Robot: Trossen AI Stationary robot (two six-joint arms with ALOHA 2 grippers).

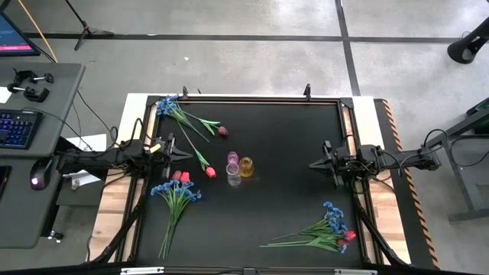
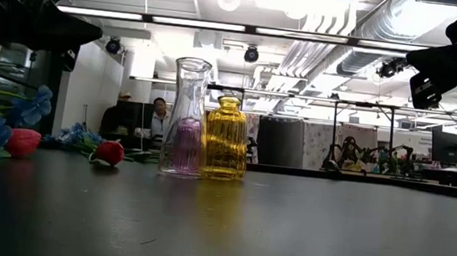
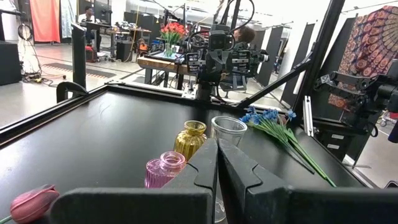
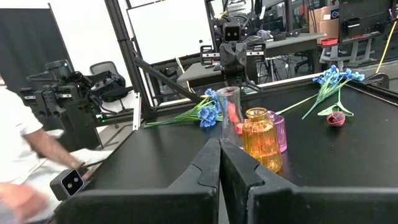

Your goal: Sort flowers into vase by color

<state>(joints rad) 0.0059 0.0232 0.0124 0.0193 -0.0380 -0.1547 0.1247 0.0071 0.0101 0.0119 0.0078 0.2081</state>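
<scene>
Left gripper [image 1: 186, 153]: fingers pressed together, holding nothing, above the table's left side, pointing at the vases
Right gripper [image 1: 312, 163]: fingers pressed together, empty, above the right side, facing the vases
Vases: pink vase [image 1: 232, 160], amber vase [image 1: 246, 164] and clear vase [image 1: 234, 177] clustered at the centre of the black table [image 1: 283, 206], between the grippers
Flowers: blue bunch [image 1: 174, 108] with maroon tulip [image 1: 222, 131] far left; red tulips [image 1: 209, 172] left of the vases; blue bunch [image 1: 175, 191] near left; mixed bunch [image 1: 331, 226] near right
Person: pale sleeve [image 4: 22, 134] in the right wrist view's edge

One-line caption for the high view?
Three small glass vases stand mid-table, artificial flower bunches scattered around, left gripper and right gripper shut.
</scene>
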